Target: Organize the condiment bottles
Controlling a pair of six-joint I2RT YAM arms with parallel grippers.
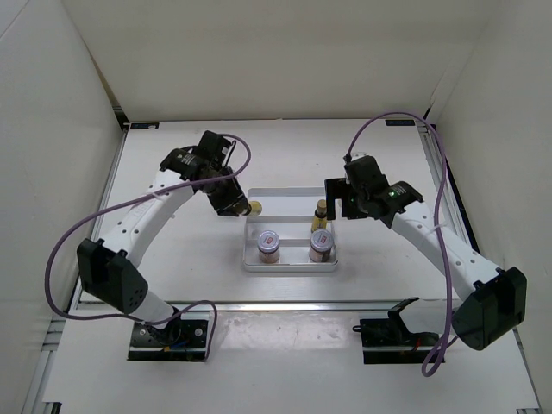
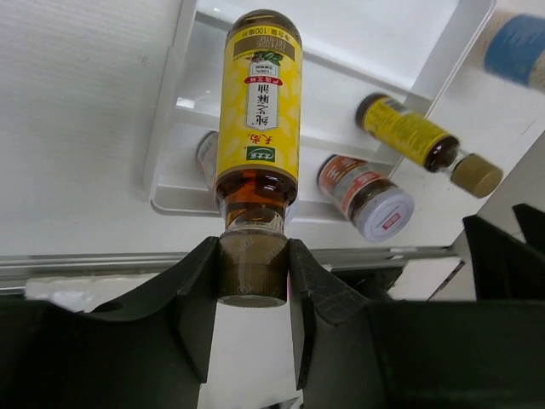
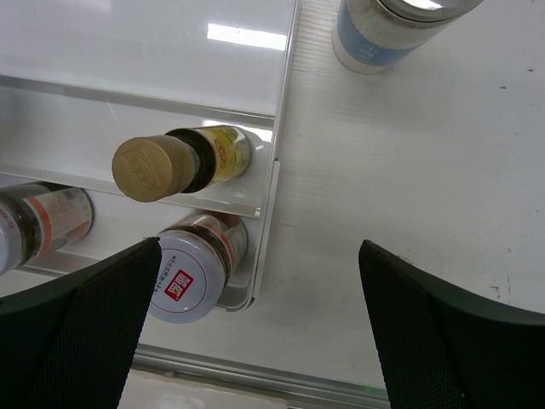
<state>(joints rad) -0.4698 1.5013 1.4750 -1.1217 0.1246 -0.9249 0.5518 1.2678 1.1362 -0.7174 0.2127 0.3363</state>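
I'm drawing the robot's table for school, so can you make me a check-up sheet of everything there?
Surface: white table, white tray in the middle.
Job's things: left pinkish jar, right pinkish jar and a yellow bottle stand in the tray; second yellow bottle is held; one blue-banded white bottle stands outside it.
Clutter: nothing seen.
Pincers: left pincer shut on the second yellow bottle's cap; right pincer open, empty, above the tray's right edge.
Cables: purple cables loop off both arms, clear of the bottles.
Surroundings: white walls on three sides.
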